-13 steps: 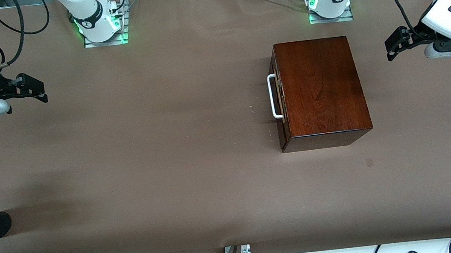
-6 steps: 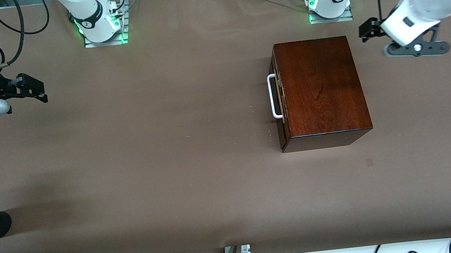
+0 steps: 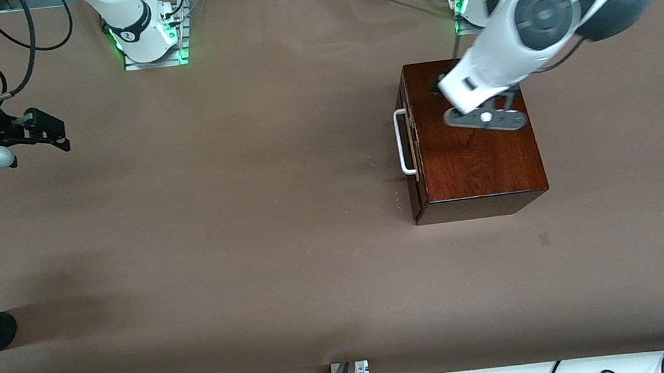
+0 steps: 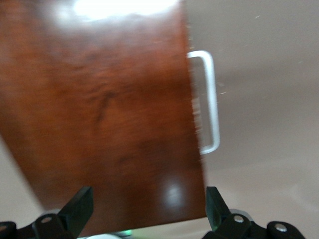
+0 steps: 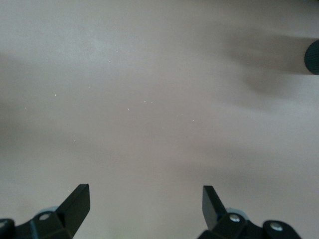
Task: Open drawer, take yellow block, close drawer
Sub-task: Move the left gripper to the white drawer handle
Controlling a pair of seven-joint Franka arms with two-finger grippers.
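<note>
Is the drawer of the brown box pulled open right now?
No, the drawer sits shut, flush with the wooden box, its white handle close against the front, and no yellow block shows.

The box was glossy reddish-brown with dark wood grain, and its drawer handle was white. The worktop was plain dull brown. The arms were white, their end effectors black.

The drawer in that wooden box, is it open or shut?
Shut: the drawer front sits flush with the box, white handle untouched.
</note>
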